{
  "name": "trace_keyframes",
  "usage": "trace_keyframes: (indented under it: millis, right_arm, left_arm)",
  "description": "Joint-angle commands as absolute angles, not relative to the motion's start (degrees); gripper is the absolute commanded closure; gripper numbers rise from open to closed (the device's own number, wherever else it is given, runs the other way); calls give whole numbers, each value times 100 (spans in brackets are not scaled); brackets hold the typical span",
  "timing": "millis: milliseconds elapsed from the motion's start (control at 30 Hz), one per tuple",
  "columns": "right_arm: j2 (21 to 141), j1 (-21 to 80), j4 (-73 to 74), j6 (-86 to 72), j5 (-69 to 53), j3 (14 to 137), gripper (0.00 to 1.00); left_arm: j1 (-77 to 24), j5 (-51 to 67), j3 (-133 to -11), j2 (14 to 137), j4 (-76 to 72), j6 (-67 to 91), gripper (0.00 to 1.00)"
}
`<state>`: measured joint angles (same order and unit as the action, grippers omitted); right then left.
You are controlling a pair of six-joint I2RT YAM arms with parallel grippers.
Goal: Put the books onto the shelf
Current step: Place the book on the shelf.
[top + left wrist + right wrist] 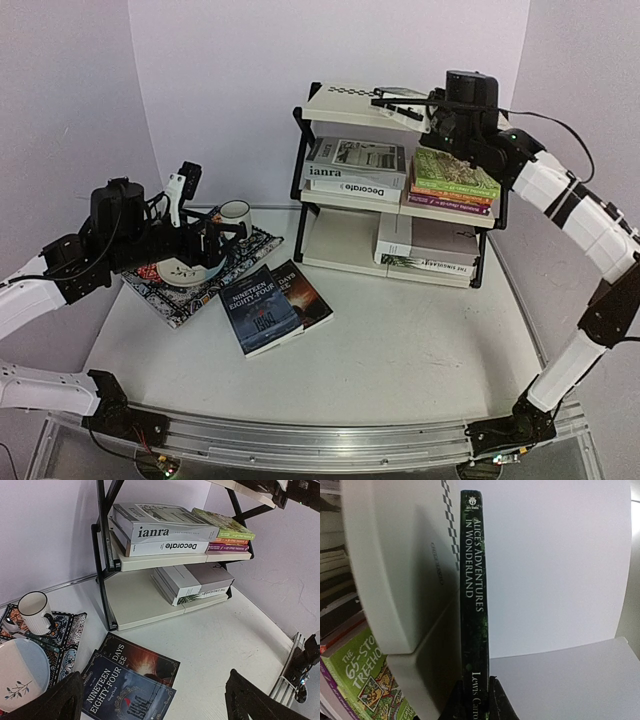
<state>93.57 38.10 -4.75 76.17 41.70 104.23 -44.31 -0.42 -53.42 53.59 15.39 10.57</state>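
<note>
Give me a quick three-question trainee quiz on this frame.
1. True or false: the left gripper holds a book.
2. Which book is the right gripper shut on? A) Decorate B) Alice's Adventures in Wonderland C) ianra
3. How many books lie on the table, not yet on the shelf?
Key: 1 false, it is open and empty. 2 B. 3 two.
</note>
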Motion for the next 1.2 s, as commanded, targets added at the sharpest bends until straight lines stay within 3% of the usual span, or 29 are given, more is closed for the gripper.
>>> trace_keyframes:
  millis: [0, 633, 1167]
  right_arm:
    - [8529, 3601, -1240, 7609, 2566, 10027, 100]
    - [9276, 3008, -1538, 7776, 113, 10458, 100]
    - [10183, 3337, -1395, 7879, -2, 11347, 100]
  left_arm:
    - [-4430, 97, -5701, 5398, 1538, 1189, 0]
    - [-4428, 53, -5695, 5375, 1643, 1387, 0]
    - [-4430, -131, -5573, 5538, 1652, 1310, 0]
